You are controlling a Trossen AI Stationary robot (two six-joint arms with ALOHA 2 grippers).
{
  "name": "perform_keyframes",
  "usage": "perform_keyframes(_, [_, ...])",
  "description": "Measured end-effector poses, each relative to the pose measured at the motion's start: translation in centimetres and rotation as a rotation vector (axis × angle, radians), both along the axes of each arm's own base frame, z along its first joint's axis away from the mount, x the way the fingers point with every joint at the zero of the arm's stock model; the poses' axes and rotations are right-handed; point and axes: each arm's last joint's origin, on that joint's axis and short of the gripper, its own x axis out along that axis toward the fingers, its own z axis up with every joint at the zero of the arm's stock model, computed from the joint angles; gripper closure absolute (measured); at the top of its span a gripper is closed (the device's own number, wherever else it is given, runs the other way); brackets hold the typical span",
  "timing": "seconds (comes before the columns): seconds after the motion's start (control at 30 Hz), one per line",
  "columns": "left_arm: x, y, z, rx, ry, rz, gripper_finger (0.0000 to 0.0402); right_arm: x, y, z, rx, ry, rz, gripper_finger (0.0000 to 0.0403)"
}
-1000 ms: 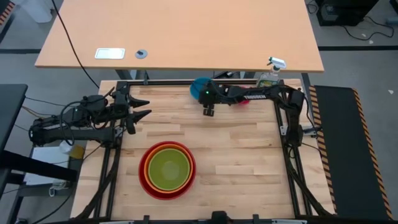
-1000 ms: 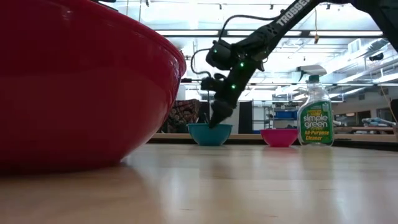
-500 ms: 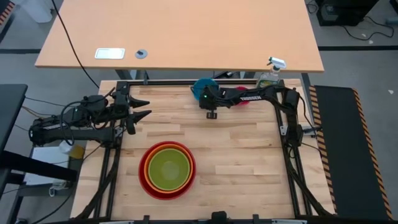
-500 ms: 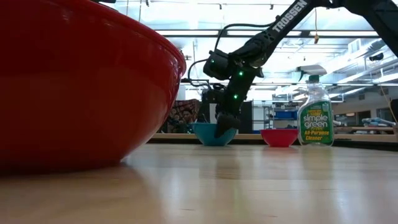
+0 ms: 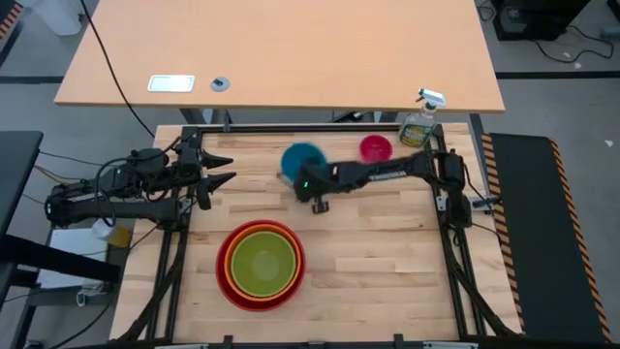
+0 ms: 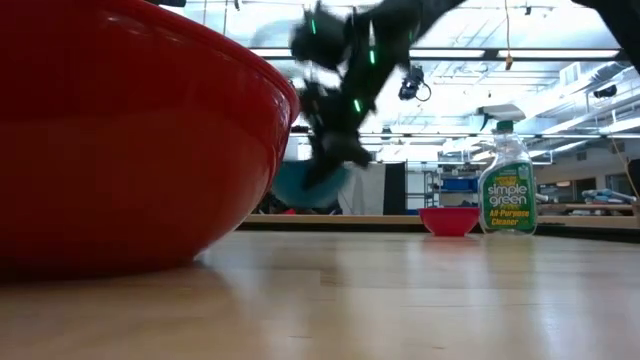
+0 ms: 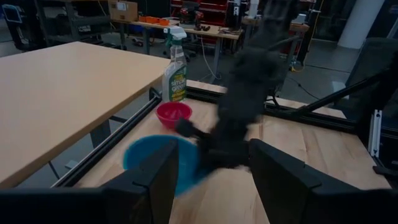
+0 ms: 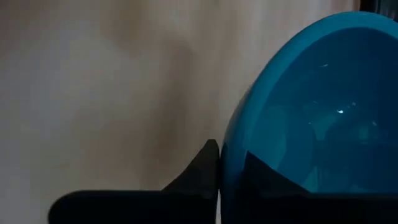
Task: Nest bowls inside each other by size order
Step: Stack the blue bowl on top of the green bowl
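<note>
The red bowl (image 5: 229, 289) stands on the table's near left with the orange bowl (image 5: 236, 237) and the lime green bowl (image 5: 260, 262) nested in it. My right gripper (image 5: 298, 180) is shut on the blue bowl (image 5: 302, 158), above the table's far middle. The blue bowl also shows in the low view (image 6: 308, 184), lifted off the table. The magenta pink bowl (image 5: 375, 148) rests on its base at the far right. My left gripper (image 5: 229, 168) is open and empty at the table's left edge. My right gripper pinches the blue bowl's rim (image 8: 225, 163), one finger (image 8: 200, 168) outside the wall and one inside. The fingers point down. The bowl is lifted clear of the table and tilted.
A spray bottle (image 5: 418, 123) with yellowish liquid stands at the far right corner, beside the pink bowl. A second, larger table (image 5: 281, 58) lies beyond the far edge. Bare wood lies at the table's middle and near right.
My right gripper has lifted the blue bowl off the table at the far edge. It has carried it nearer and a little toward the table's left, in quick motion. The pink bowl, once hidden under the arm in the high view, now shows.
</note>
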Motion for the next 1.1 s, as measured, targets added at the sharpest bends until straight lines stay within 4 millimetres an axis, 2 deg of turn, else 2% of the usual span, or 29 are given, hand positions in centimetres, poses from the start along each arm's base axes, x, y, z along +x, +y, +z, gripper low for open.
perform_keyframes(0.13, [0.0,0.0,0.0,-0.001,0.000,0.000,0.0203,1.5,5.2,2.7,-0.027,-0.069,0.139,0.0379])
perform_keyframes(0.27, [0.0,0.0,0.0,-0.005,-0.001,0.001,0.0203,2.3,9.4,5.6,-0.039,-0.168,0.236,0.0376])
perform_keyframes(0.47, [0.0,0.0,0.2,-0.016,-0.026,0.003,0.0203,2.2,14.4,6.8,0.044,-0.251,0.402,0.0375])
perform_keyframes(0.57, [0.1,0.0,0.5,-0.020,-0.061,0.003,0.0203,2.4,16.5,6.5,0.110,-0.284,0.488,0.0374])
perform_keyframes(0.67, [0.1,0.0,0.8,-0.019,-0.093,0.003,0.0203,2.8,18.3,5.3,0.149,-0.308,0.539,0.0374])
perform_keyframes(0.83, [0.3,0.0,0.9,-0.029,-0.105,0.005,0.0203,3.7,20.8,2.4,0.195,-0.318,0.606,0.0374])
perform_keyframes(1.0, [0.8,0.1,0.7,-0.053,-0.091,0.007,0.0203,4.1,21.4,-0.8,0.213,-0.252,0.572,0.0373])
perform_keyframes(1.1, [1.1,0.1,0.6,-0.057,-0.079,0.008,0.0203,4.4,21.0,-1.2,0.215,-0.247,0.552,0.0366])
